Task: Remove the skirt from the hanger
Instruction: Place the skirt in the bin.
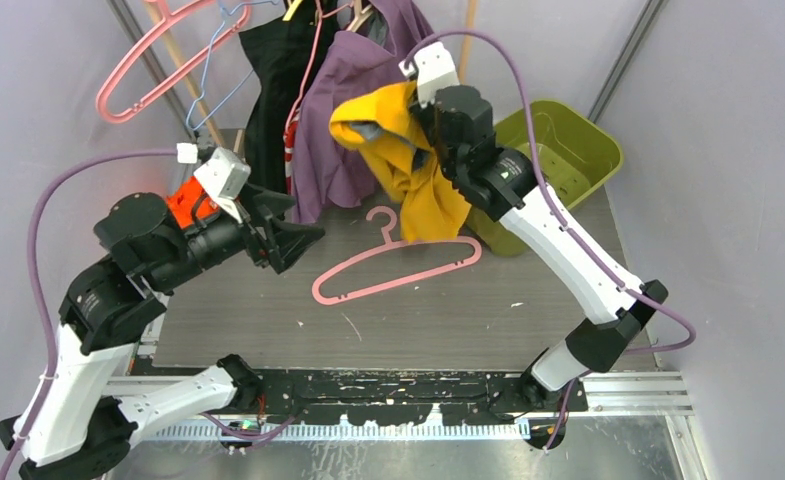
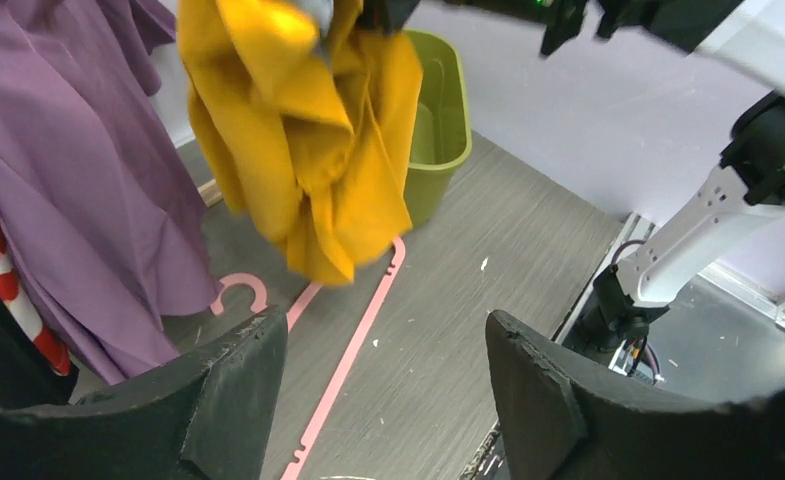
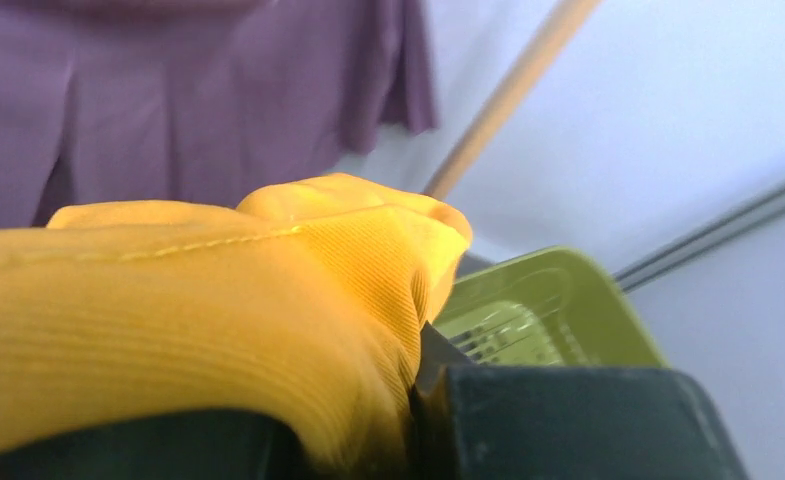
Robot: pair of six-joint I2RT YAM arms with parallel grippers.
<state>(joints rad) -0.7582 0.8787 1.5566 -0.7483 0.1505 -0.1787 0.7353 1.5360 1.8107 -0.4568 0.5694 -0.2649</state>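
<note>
Right end effector [image 1: 426, 128] buried in skirt [image 1: 418, 195], hanging clothes [image 1: 348, 100] cropped at top

Table [image 1: 418, 320]: one hanger [image 1: 393, 268] lies flat at centre, its hook toward the rear. The skirt [image 1: 408, 170] hangs over the hanger's rear part, suspended from the right gripper [image 1: 426, 132] at its right side; contact between hem and hanger cannot be determined. Bin [image 1: 568, 140] stands at the table's right rear, behind and right of the skirt. Hanging garments [image 1: 338, 130] occupy rear centre, left of and behind the skirt. Empty hangers [image 1: 148, 60] hang at rear left. Left gripper [image 1: 303, 238] is above the table, left of the flat hanger.
</note>
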